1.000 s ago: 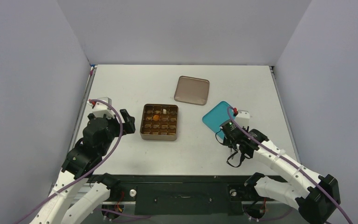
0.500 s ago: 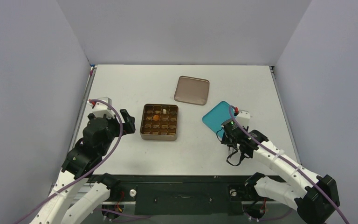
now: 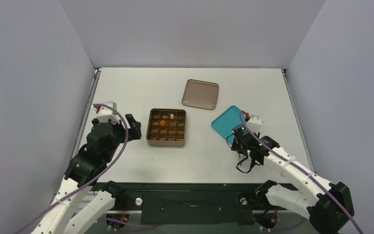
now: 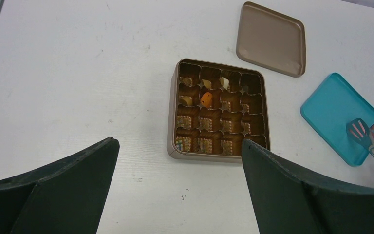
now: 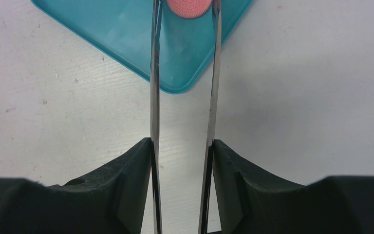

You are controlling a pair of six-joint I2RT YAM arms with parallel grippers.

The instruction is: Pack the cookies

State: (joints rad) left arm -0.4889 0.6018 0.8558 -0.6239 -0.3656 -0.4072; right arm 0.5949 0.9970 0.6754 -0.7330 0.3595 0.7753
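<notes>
Tongs (image 5: 154, 107) clamped in the right gripper (image 5: 181, 151) are open around a pink cookie (image 5: 190, 6) on the teal plate (image 5: 117, 29), while the left gripper (image 3: 134, 127) gapes wide near the tin (image 4: 173, 117).

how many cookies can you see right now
3: an orange cookie in the tin, second row, a cream-white one in its top row, and a pink cookie between the open tongs on the teal plate. Deep cells may hide others.
</notes>
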